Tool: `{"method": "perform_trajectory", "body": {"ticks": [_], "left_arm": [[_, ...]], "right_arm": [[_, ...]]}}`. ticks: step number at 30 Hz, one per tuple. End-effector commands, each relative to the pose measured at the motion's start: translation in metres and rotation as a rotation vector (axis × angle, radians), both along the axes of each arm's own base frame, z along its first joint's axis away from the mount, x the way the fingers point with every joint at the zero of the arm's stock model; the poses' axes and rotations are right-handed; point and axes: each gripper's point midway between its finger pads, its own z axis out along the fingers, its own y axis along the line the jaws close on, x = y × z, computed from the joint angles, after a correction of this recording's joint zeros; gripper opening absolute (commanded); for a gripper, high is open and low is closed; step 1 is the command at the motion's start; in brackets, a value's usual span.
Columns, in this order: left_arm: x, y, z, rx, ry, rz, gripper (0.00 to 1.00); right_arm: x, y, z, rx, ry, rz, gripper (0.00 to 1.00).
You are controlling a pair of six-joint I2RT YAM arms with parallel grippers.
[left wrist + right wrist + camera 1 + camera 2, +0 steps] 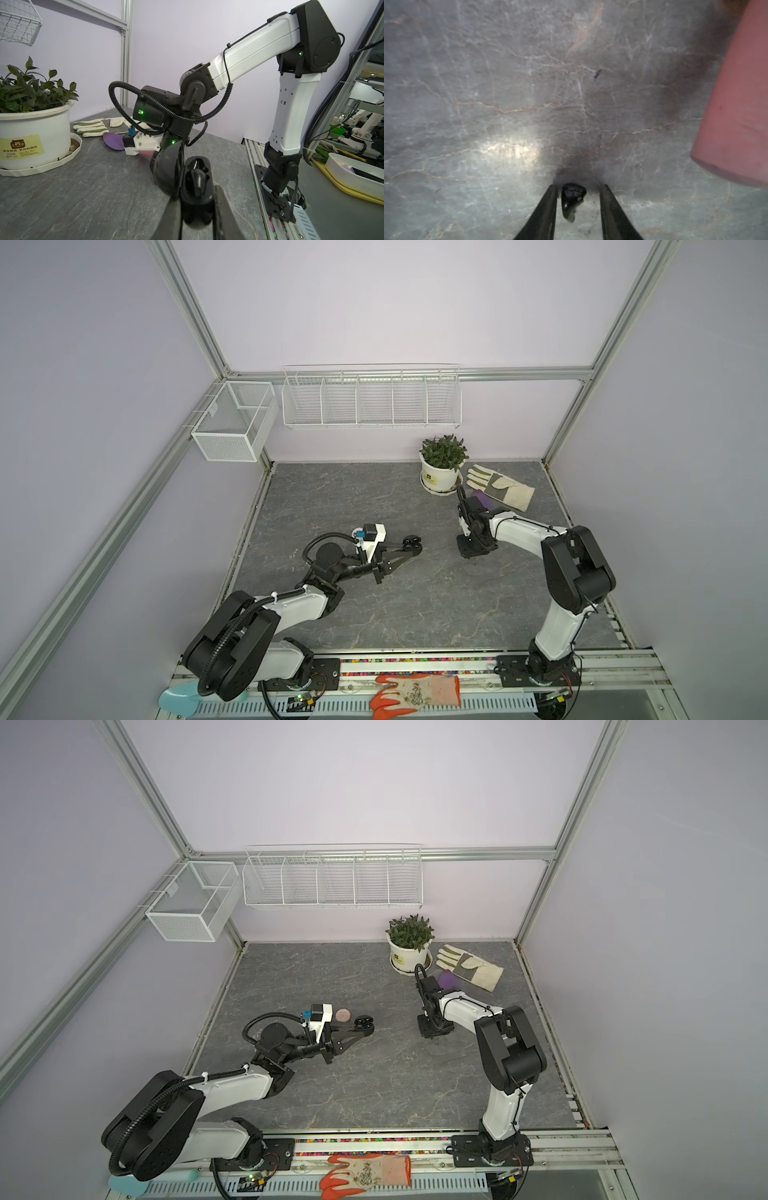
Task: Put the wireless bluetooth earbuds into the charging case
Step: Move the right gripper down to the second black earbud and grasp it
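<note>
Plainly a fiddly pick. The black earbud (pixel 572 197) lay on the desk (pixel 488 83), on the robot's side of the plant pot (pixel 438 479), straight under the down-pointing right end effector (pixel 578 187). Its jaws stood narrowly apart, one on each side of the bud. One finger looked close to touching and a clear gap showed at the other. Not yet gripped.

Bud: glossy hard plastic, a bulbous head tapering to a short stem with a pale tip. Judged very light, rigid and slick, so likely to squirt out or roll if pinched on the rounded head. The better hold was judged to be across the flatter flanks, low and centred, with the stem left free for seating.

Charging case (pixel 197 212): a black, smooth, rounded shell with its hinged lid open. It was clamped in the left end effector (pixel 196 198), jaws closed on its lower body, left of the plant pot and nearer the robot, well apart from the bud. It was held up clear of the desk. One seated earbud (pixel 197 176) looked to be already in a moulded well. The other well could not be made out.

Desk: a grey stone-look slab with pale veining, hard and faintly reflective, judged to have no give under a fingertip. A long matte pink handle (pixel 737 104) lay just beside the right end effector, also on the robot's side of the pot.
</note>
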Motion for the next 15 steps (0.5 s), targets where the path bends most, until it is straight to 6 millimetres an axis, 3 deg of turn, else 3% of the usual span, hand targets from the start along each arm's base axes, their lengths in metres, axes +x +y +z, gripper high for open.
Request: {"method": "perform_trajectory", "body": {"ticks": [1,15], "left_arm": [[-0.0034,0.0014,0.0054,-0.006,-0.035,-0.005,0.0],[-0.0025,0.0012,0.0053,-0.001,-0.034,-0.001,0.0]], "right_arm": [[0.0067,0.0027,-0.0021,0.02,-0.007,0.01,0.36],[0.0039,0.0052,-0.005,0.045,0.013,0.013,0.23]]}}
